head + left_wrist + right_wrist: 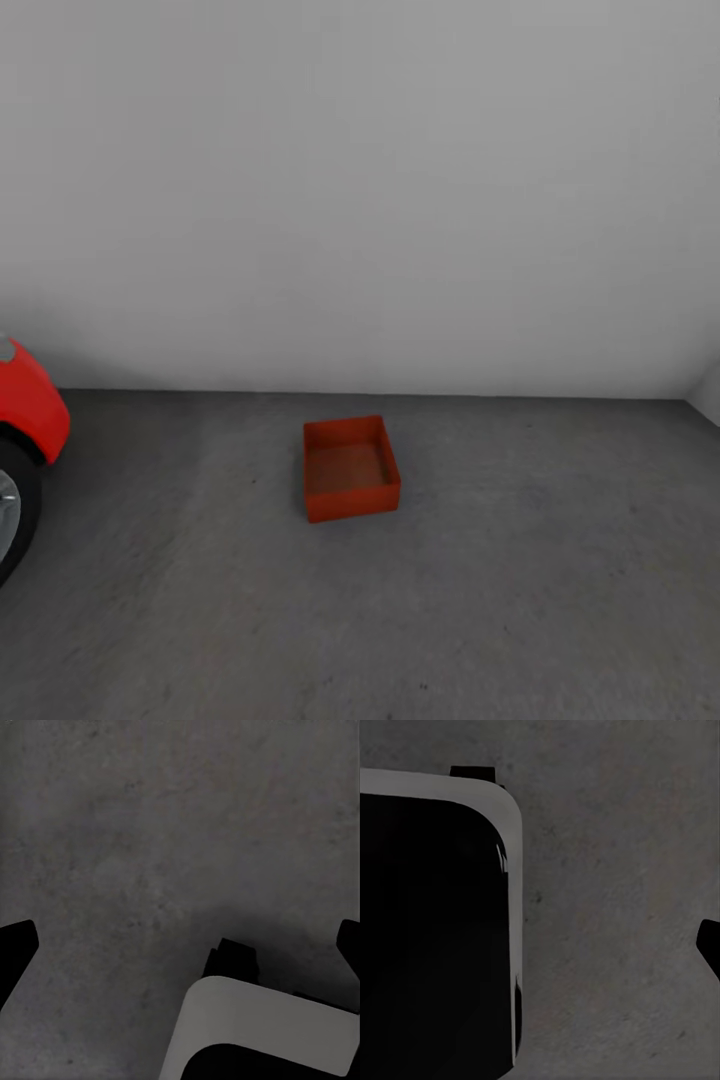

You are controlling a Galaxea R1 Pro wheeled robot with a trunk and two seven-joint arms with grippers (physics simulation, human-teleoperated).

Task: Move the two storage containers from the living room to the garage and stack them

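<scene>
We've got 1 storage container (350, 468) on the garage floor (520, 600), well ahead of both empty, spread-open pincers; the 2nd is left to stack.

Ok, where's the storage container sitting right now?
In the head view, the storage container sits open-side up on the dark grey floor, near the middle, a little short of the white wall, with the red car off to its left.

Black claw fingertips (16, 945); rounded black base (431, 937) with glossy grey-white rim.
</scene>
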